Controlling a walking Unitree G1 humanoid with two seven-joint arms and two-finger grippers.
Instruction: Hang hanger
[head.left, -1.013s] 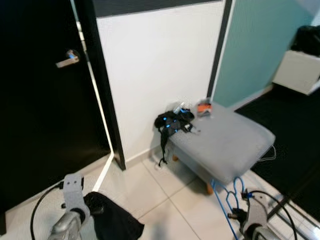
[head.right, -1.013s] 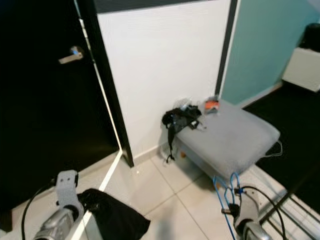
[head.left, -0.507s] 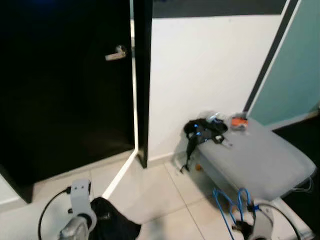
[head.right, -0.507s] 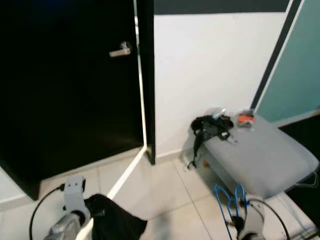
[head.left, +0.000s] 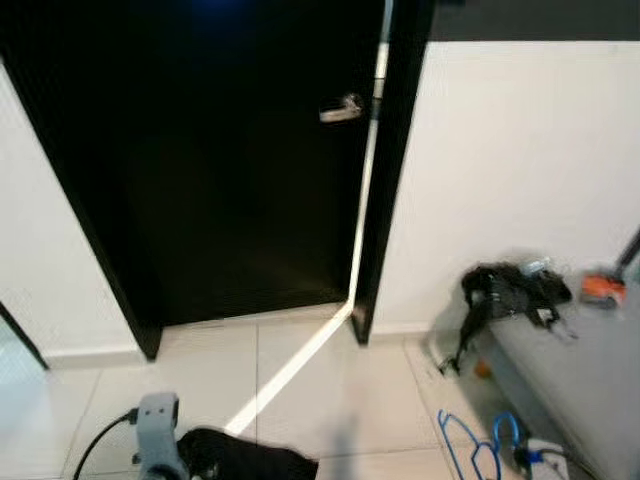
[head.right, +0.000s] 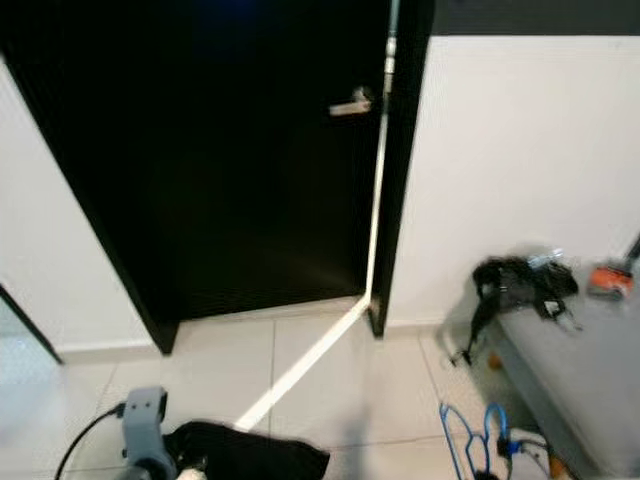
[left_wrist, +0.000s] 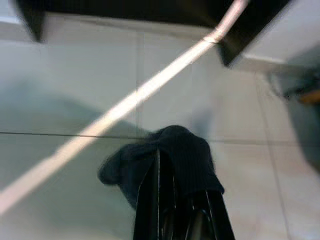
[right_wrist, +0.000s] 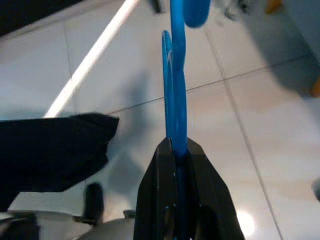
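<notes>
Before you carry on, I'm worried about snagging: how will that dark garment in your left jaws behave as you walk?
The dark garment droops over the left gripper in soft folds, so it is probably floppy and light. It likely sways and could trail toward the floor tiles. The blue hanger in the right gripper looks rigid by contrast.

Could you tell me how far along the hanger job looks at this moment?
Done: the right gripper has its jaws shut on the blue hanger, and the left gripper on a dark garment. Left: hanging it; the robot faces a black door, no rail seen.
</notes>
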